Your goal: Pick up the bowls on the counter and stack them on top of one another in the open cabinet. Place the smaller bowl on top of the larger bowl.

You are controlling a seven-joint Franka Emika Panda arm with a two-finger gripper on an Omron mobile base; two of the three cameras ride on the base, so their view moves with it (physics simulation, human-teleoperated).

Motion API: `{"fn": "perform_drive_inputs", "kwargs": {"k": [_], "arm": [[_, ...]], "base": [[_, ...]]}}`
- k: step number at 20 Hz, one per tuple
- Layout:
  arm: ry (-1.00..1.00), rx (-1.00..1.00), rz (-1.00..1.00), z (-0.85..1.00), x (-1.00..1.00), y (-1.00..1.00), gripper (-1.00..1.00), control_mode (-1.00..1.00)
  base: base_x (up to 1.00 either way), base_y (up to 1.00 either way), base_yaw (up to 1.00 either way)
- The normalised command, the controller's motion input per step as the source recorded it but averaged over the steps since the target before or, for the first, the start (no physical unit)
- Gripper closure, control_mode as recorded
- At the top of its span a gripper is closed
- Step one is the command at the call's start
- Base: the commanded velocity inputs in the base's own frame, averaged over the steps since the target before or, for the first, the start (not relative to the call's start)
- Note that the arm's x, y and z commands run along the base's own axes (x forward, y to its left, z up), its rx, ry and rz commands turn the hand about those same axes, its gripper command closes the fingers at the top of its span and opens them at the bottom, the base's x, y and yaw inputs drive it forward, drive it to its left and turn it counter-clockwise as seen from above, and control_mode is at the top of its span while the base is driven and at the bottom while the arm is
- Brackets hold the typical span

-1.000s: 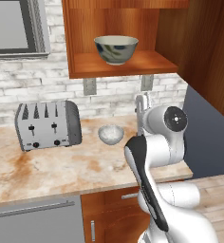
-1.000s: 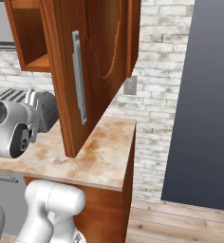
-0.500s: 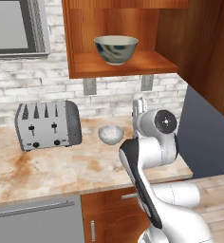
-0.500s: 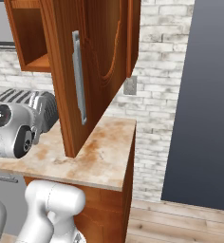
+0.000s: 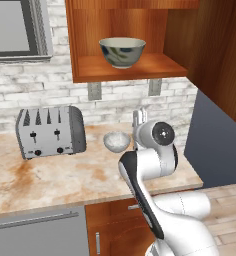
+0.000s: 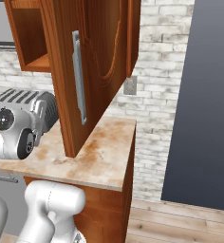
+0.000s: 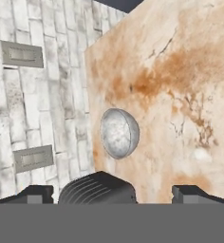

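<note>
Ahead of the wide-open, empty gripper (image 7: 112, 193), the smaller bowl (image 7: 118, 133) sits on the table (image 7: 180, 95). Above, the larger bowl (image 5: 122, 52) rests in the open cabinet (image 5: 85, 45).

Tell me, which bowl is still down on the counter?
The small plain whitish bowl, sitting on the counter next to the toaster. The big blotchy bowl is already up in the open cabinet.
</note>
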Motion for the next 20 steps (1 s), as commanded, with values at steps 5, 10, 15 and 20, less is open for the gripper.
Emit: {"fn": "perform_drive_inputs", "kwargs": {"k": [5,10,15,20], "arm": [[-0.01,-0.03,-0.04,-0.25,0.19,0.09,-1.00,-1.00],[0.10,0.00,-0.05,-0.16,0.26,0.09,-1.00,-1.00],[0.04,-0.01,-0.03,-0.10,0.25,0.08,-1.00,-1.00],[0.00,-0.02,-0.01,-0.14,0.25,0.06,-1.00,-1.00]], "base": [[0.00,0.00,0.00],[0.00,0.00,0.00],[0.00,0.00,0.00],[0.00,0.00,0.00]]}}
